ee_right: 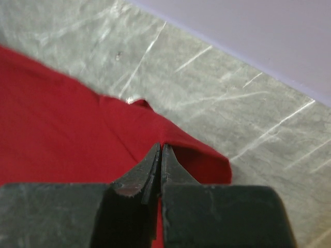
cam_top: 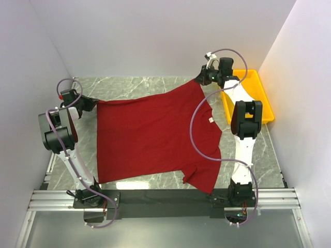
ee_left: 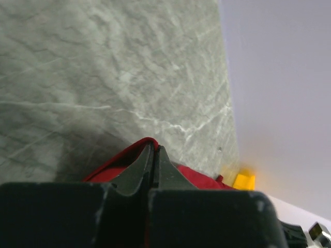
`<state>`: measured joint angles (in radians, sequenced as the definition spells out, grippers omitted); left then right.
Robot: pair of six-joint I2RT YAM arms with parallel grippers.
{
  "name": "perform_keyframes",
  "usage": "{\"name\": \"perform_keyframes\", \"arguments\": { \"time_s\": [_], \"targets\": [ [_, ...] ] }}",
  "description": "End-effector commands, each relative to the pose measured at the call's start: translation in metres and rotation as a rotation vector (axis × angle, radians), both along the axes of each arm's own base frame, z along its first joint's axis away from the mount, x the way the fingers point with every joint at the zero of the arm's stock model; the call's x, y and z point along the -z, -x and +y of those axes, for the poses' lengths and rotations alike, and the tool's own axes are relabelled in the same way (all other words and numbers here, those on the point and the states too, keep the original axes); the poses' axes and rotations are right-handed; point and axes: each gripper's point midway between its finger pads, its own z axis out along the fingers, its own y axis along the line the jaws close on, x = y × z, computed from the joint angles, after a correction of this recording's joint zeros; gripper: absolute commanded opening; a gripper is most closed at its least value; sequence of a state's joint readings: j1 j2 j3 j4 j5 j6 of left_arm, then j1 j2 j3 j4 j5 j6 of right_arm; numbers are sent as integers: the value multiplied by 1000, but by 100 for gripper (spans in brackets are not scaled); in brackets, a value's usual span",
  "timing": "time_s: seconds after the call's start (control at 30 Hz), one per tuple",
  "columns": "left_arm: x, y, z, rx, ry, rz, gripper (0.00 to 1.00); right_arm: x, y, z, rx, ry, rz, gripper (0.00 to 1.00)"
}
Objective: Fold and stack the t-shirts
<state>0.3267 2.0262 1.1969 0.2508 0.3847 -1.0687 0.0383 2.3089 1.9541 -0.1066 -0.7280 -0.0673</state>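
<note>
The shirt (cam_top: 155,134) lies lengthwise across the table (cam_top: 134,85), collar toward its right edge. The left gripper (cam_top: 90,103) pinches the far hem corner, the right gripper (cam_top: 199,79) the far sleeve.

Left tool (ee_left: 155,157) pinches the red t-shirt (ee_left: 194,177) (jaws closed) over marble table (ee_left: 103,67).

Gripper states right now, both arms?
Left gripper: shut on the t-shirt, far left corner.
Right gripper: shut on the t-shirt, far right corner.

We see one dark red t-shirt (cam_top: 150,137) spread wide over the counter (cam_top: 139,85), white-tagged collar toward its right edge.
</note>
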Motion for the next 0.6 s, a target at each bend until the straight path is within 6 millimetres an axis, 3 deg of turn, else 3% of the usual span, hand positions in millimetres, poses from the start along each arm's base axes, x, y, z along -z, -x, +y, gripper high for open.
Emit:
{"name": "perform_keyframes", "arguments": {
  "time_s": [0.0, 0.17, 0.57],
  "targets": [
    [-35, -17, -2, 68, -7, -131, 1, -18, 4, -5, -115, 113, -88, 0],
    [-44, -15, -3, 104, -20, -167, 1, 0, -6, -17, -65, 177, -54, 0],
    [-72, -17, -11, 179, -5, -261, 1, 15, -16, -6, -136, 249, -96, 0]
  ]
}}
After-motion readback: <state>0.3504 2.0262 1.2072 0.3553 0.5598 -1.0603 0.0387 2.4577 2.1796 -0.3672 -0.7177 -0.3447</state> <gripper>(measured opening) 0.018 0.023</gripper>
